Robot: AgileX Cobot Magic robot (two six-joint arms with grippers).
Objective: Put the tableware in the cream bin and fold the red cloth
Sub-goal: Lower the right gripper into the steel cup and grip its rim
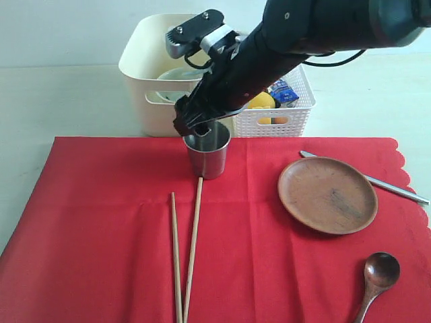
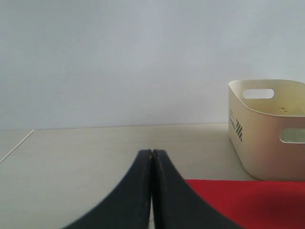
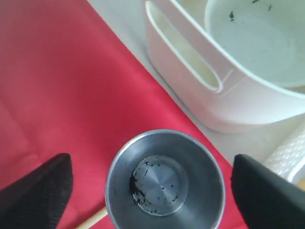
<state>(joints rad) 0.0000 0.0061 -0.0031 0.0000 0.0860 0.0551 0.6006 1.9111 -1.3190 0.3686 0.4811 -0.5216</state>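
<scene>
Steel cup (image 1: 207, 153) stands upright on the red cloth (image 1: 101, 235), near the cloth edge that runs along the bins, just in front of the cream bin (image 1: 145, 74). Right gripper (image 1: 199, 128) hangs over the cup rim; the arm hides part of the bin and of the white lattice basket (image 1: 286, 118) beside it. Basket holds a lemon (image 1: 261, 101) and a milk carton (image 1: 283, 92). Wooden chopsticks (image 1: 185, 249) lie on the cloth, one tip reaching the cup's base. Round brown plate (image 1: 328, 195) sits toward the scalloped edge, the slim metal knife (image 1: 397, 190) just behind it, the dark wooden spoon (image 1: 378, 272) at the near corner. Right wrist view adds: right gripper (image 3: 152, 188) jaws spread wide on either side of the cup (image 3: 166, 181), gaps on both sides; dark specks on the cup bottom; white speckled bowl (image 3: 257, 38) inside the bin (image 3: 190, 71). Left wrist view only: left gripper (image 2: 151, 191) fingers pressed together, over bare tabletop (image 2: 95, 157) off the cloth's corner, the bin (image 2: 267, 129) well apart.
</scene>
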